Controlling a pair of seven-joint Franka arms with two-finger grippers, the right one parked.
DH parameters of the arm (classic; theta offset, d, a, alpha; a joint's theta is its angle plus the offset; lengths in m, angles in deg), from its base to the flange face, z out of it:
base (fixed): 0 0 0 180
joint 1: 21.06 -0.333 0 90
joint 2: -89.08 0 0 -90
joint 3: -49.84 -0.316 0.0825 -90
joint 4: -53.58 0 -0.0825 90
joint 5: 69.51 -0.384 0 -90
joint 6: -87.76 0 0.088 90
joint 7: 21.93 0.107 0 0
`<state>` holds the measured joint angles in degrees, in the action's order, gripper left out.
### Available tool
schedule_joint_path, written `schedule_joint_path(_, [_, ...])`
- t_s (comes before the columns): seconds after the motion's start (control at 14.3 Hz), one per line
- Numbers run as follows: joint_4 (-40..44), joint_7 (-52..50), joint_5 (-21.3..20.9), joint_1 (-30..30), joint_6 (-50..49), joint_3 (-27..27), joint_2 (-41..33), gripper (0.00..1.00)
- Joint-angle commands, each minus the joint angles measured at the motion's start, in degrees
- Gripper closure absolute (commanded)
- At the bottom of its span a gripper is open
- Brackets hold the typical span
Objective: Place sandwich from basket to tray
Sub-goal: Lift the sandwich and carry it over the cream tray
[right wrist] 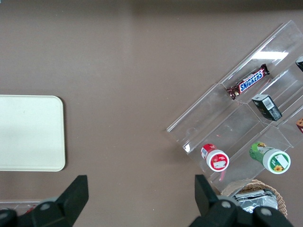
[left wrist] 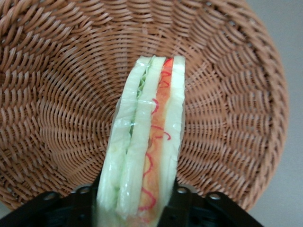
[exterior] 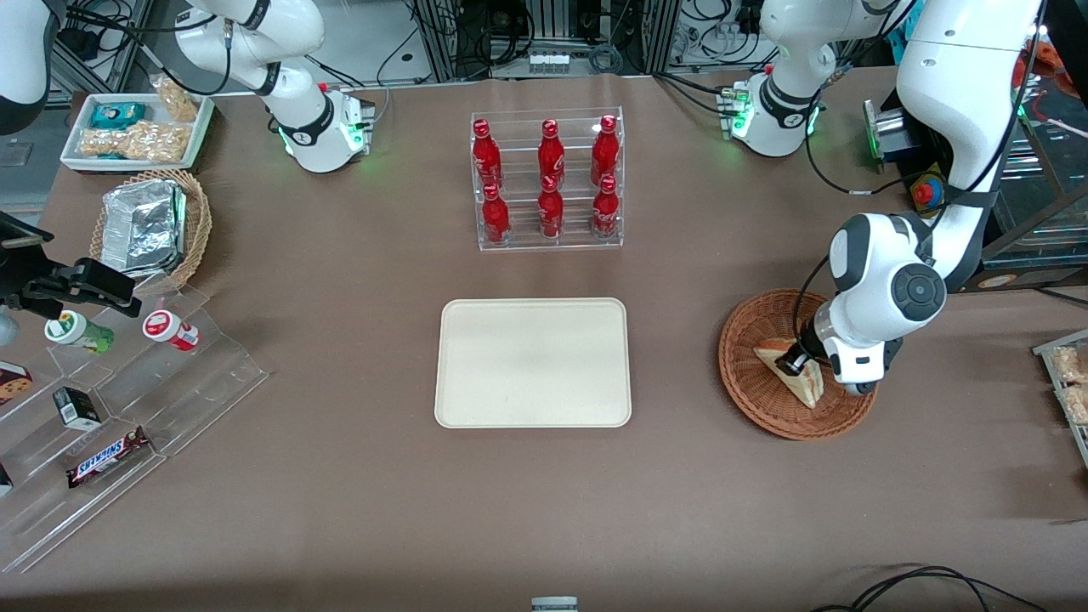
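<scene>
Jaws clamped on sandwich (left wrist: 144,142), down in basket (exterior: 756,387) toward the working arm's end of the desk. Grasp step looks made, nothing raised yet. Next: lift clear of rim, carry toward tray (exterior: 533,362) at basket's 9 o'clock in front view.

In the front view the arm's black gripper shows beside its white wrist and covers part of the sandwich (exterior: 786,371) in the basket (exterior: 748,374). In the wrist view the sandwich's gripped end is cut off by the edge.
</scene>
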<state>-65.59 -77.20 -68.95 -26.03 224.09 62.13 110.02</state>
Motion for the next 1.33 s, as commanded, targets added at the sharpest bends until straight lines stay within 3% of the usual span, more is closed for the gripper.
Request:
schedule_joint_path(0.0, [4.1,-1.2,-0.6,0.4,-4.4,-0.1,-0.8,0.99])
schedule_joint_path(0.21, [11.9,-1.5,-0.8,4.2,-15.7,0.2,-2.3,0.99])
schedule_joint_path(0.42, [19.1,-1.8,-0.9,11.6,-21.2,0.2,-1.4,0.99])
schedule_joint_path(0.56, [20.6,-0.5,-1.7,17.9,-20.4,0.2,0.2,0.99])
schedule_joint_path(0.7, [21.5,2.7,-10.0,24.6,-16.9,0.2,2.5,1.00])
schedule_joint_path(1.26, [42.0,0.3,-10.8,39.0,-16.9,0.0,21.1,0.97])
